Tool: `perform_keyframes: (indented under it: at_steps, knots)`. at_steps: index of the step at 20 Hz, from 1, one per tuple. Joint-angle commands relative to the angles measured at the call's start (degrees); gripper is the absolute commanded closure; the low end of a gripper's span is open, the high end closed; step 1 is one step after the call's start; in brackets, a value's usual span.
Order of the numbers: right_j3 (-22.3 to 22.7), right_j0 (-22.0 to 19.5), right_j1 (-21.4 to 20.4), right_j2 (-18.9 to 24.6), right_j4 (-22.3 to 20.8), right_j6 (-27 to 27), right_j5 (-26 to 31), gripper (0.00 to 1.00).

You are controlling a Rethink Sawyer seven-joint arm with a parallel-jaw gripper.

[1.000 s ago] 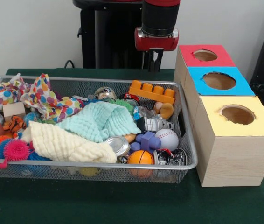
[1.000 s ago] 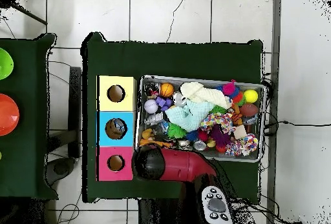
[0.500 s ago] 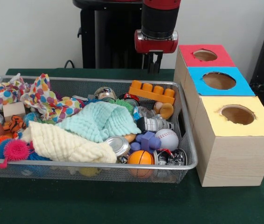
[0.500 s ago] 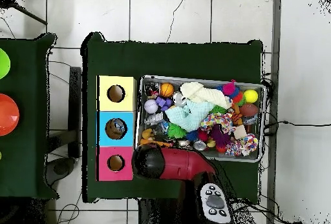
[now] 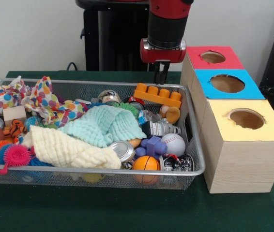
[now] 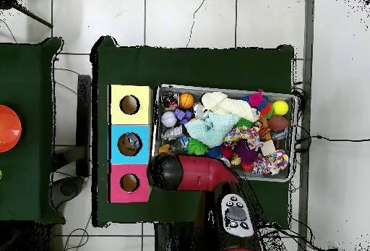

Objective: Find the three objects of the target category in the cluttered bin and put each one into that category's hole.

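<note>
The silver wire-mesh bin (image 5: 79, 170) is full of toys, cloths and cans; it also shows in the overhead view (image 6: 224, 89). One crinkly clear plastic bottle (image 5: 148, 116) with blue print lies near the bin's right end, beside the mint cloth (image 5: 103, 124). Other bottles are hidden or cannot be told apart. My gripper (image 5: 161, 73) hangs above the bin's far right corner, beside the red box, and holds nothing that I can see. In the overhead view the arm's end (image 6: 165, 172) covers it.
Three wooden boxes with round holes stand in a row right of the bin: red (image 5: 195, 58), blue (image 5: 205, 79), yellow (image 5: 224, 130). Something bluish lies inside the blue box's hole (image 6: 129, 144). A white baseball (image 5: 174, 143), an orange ball (image 5: 145, 163) and cans (image 5: 122, 151) lie in the bin.
The arm has come down a little and shifted slightly toward the boxes. Nothing in the bin has moved.
</note>
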Motion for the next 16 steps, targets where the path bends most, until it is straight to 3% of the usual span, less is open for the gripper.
perform_keyframes:
  at_steps: [1,9,16]
  knots:
    - [-7.76,0.43,3.76,1.83,2.06,8.21,4.95,1.00]
    - [-11.03,0.47,5.33,2.08,2.13,7.43,6.75,1.00]
    - [-11.27,-0.74,5.81,2.39,1.23,6.02,6.19,1.00]
